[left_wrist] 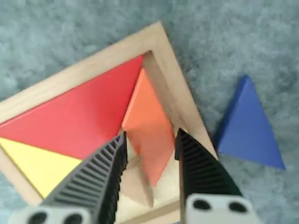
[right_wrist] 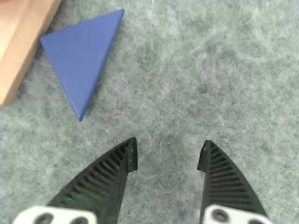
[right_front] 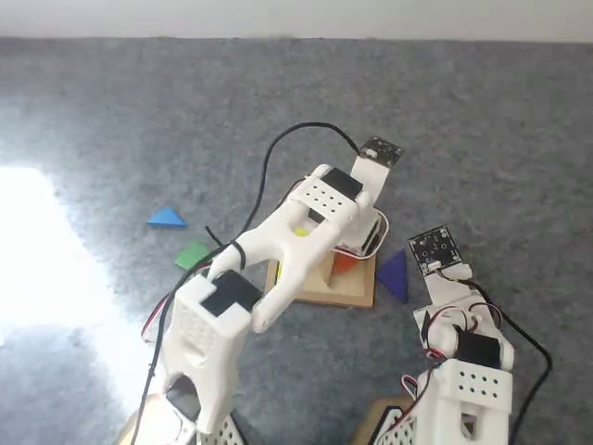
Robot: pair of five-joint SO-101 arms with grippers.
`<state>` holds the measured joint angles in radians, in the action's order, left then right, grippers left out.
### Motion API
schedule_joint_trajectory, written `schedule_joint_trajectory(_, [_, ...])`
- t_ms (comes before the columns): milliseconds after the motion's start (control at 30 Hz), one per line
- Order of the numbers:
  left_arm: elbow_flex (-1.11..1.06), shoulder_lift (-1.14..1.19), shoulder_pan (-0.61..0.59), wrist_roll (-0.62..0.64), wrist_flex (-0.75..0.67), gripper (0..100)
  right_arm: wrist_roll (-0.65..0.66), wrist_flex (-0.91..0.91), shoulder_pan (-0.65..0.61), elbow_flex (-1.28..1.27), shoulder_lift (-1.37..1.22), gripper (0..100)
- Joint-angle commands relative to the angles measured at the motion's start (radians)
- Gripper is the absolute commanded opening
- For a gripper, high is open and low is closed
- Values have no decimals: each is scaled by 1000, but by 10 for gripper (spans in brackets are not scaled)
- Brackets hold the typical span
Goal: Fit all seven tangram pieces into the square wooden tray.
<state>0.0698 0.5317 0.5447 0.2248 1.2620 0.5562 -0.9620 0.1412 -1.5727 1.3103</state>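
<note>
Left claw (left_wrist: 150, 137) is hanging over the tray (left_wrist: 93, 66), its fingers (left_wrist: 103, 172) seemingly pinching the orange parallelogram (left_wrist: 147, 121), which is tilting above the tray's bare right side, beside the red triangle (left_wrist: 79, 116) and yellow piece (left_wrist: 37, 165). Right claw (right_wrist: 168, 156) is gaping over the table (right_wrist: 224, 70); the blue triangle (right_wrist: 79, 56) is lying just far-left of it, right of the tray, nearer this arm. From above, the left arm (right_front: 278, 241) is hiding most of the tray.
</note>
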Motion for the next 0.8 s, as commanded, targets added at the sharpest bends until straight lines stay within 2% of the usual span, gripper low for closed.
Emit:
schedule_joint_trajectory(0, [107, 63, 8, -9, -8, 159, 8, 12, -7, 3, -4, 216])
schedule_joint_trajectory(300, [332, 103, 86, -55, 104, 159, 9, 13, -7, 3, -4, 216])
schedule_joint_trajectory(533, [513, 101, 43, -52, 247, 162, 9, 12, -7, 3, -4, 216])
schedule_joint_trajectory(767, [587, 61, -74, -61, 359, 159, 9, 12, -7, 3, -4, 216])
